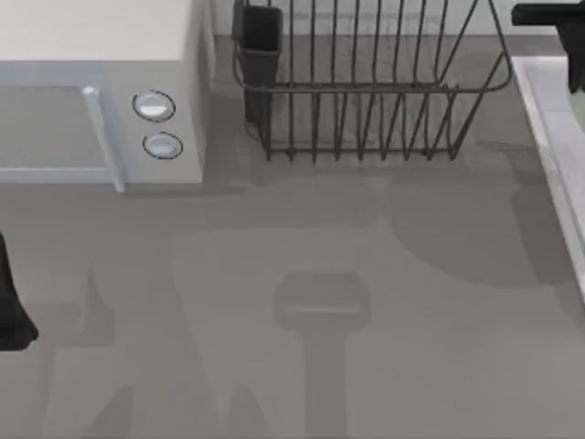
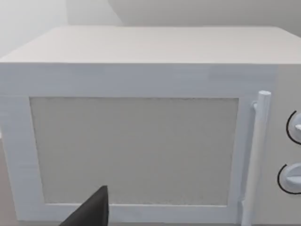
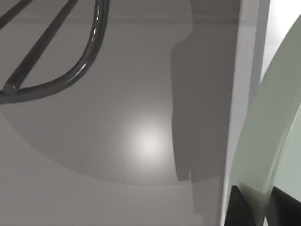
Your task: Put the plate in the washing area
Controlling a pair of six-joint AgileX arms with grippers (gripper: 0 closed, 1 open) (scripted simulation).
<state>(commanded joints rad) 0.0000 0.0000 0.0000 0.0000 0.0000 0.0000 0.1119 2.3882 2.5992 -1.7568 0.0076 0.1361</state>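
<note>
The pale mint-green plate is held by its rim in my right gripper, whose dark fingers are shut on either side of the edge. The plate hangs just past the light raised rim of the washing area, on the basin side. From above, a sliver of the plate shows at the far right edge, beside the sink's rim and under my right arm. My left arm is parked at the table's left edge, facing the microwave.
A white microwave with a closed door stands at the back left. A dark wire dish rack stands at the back middle, its corner close to the right gripper. Bare grey tabletop lies in front.
</note>
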